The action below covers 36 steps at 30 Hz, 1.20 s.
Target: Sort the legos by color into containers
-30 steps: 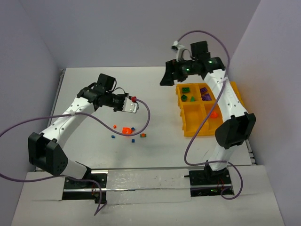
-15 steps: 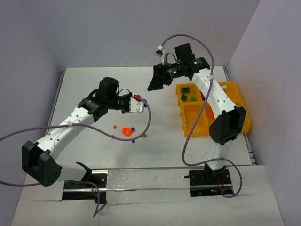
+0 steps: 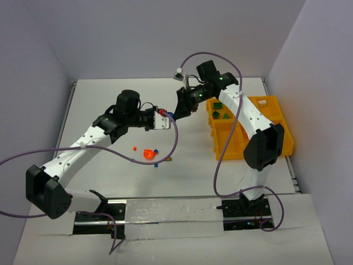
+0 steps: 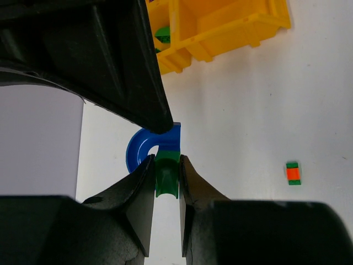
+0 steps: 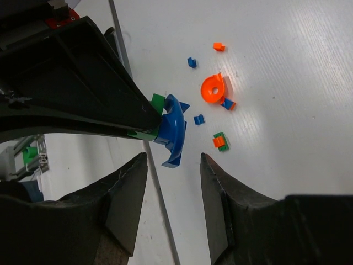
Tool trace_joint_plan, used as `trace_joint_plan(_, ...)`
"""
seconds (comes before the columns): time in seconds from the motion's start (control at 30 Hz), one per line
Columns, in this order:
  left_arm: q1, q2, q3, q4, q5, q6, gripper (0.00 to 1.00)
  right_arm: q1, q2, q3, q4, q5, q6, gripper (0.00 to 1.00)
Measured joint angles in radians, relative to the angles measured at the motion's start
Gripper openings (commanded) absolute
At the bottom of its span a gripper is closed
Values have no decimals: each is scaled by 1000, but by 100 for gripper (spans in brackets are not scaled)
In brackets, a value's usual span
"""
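My left gripper (image 4: 165, 165) is shut on a small green lego (image 4: 166, 176) with a blue arch piece (image 4: 144, 148) joined to its far end, held above the table. My right gripper (image 5: 174, 157) faces it, open, its fingertips on either side of the blue arch (image 5: 174, 130) and just short of it. In the top view the two grippers meet at mid table, left (image 3: 164, 118) and right (image 3: 180, 108). The yellow tray (image 3: 227, 155) of containers sits to the right, with green legos (image 3: 219, 114) in one far compartment.
Loose legos lie on the table below the grippers: an orange round dish (image 5: 212, 88), small blue bits (image 5: 191, 62), an orange bit (image 5: 219, 47) and an orange-and-green piece (image 5: 220, 141). A purple cable loops near the left gripper (image 3: 175, 138).
My right arm has swung left to the left gripper, and its jaws have narrowed. The left arm reached a little right, still holding its piece.
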Motion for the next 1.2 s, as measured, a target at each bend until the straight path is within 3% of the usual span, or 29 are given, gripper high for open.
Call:
trace_joint_plan(0.27, -15, 0, -3, 29, -16, 0, 0, 0, 0, -2, -14, -12, -14, 46)
trace_joint_plan(0.67, -24, 0, -9, 55, -31, -22, 0, 9, 2, -2, -13, 10, -14, 22)
trace_joint_plan(0.7, -25, 0, -9, 55, -32, -23, 0, 9, 2, -2, -13, 13, -14, 20)
trace_joint_plan(0.8, -27, 0, -12, 55, -38, -27, 0, 10, 3, -2, -13, 21, -13, 0)
trace_joint_plan(1.2, -52, 0, -19, 57, -94, -27, 0, 18, 3, -11, 10, 124, 10, 0)
